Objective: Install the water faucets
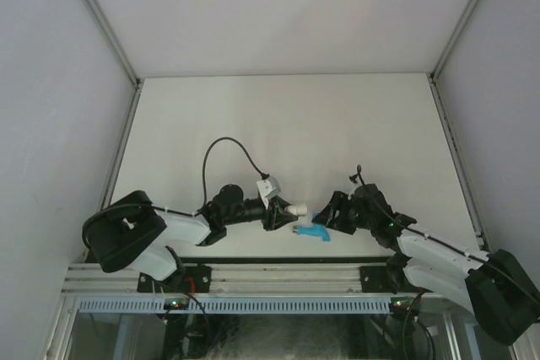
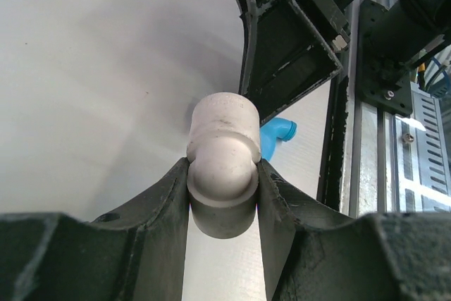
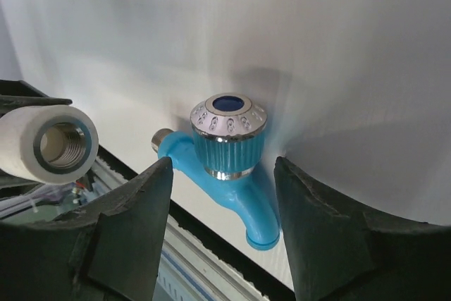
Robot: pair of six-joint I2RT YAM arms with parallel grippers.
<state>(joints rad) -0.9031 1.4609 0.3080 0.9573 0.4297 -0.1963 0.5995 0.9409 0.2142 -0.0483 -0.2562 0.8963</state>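
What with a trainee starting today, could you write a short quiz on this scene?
1. True or false: the left gripper is shut on the fitting.
2. Relative to the right gripper, the faucet is: A) clamped in it; B) on the table between its open fingers, untouched; C) out of its camera's view.
3. Fill in: the fitting's threaded opening shows in the ___ wrist view.
Key: 1 true; 2 B; 3 right.
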